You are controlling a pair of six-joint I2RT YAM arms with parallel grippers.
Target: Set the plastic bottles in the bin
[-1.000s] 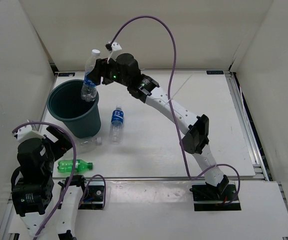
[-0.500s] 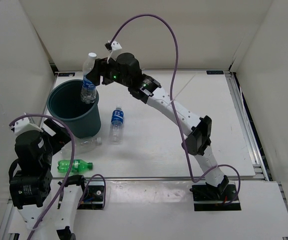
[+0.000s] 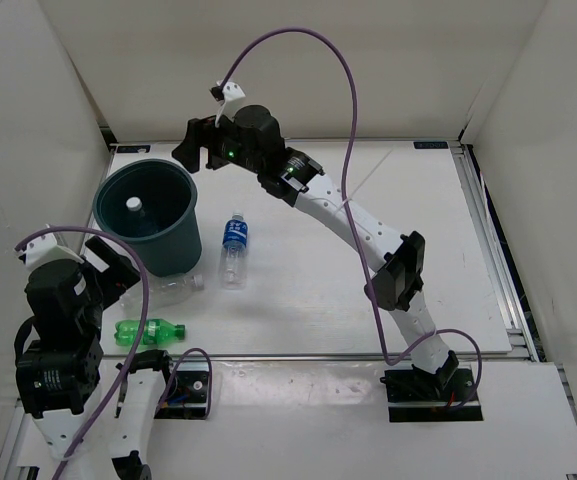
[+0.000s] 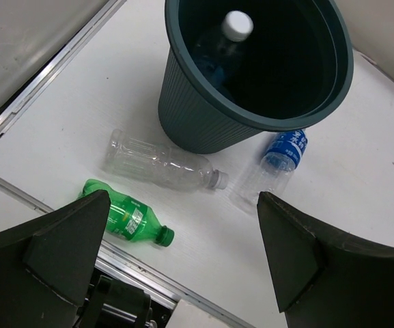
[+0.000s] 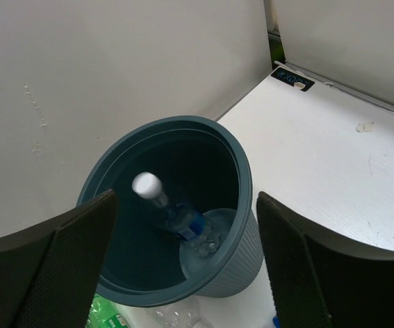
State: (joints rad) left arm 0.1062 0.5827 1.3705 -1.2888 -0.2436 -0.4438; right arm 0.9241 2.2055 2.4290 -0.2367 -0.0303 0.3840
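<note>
My right tool (image 3: 188,150) hangs released and empty, arm stretched far out above the one-o'clock rim of the bin (image 3: 175,245), a blue-labelled bottle (image 3: 134,207) leaning cap-up inside it.

We are reaching our right arm (image 3: 368,235) from the lower right of the top view to the upper left, and the right gripper (image 3: 188,152) is hanging with jaws apart, holding nothing. Our left arm (image 3: 58,360) is sitting folded at lower left, with the left gripper (image 3: 111,268) gaping wide, empty.
</note>
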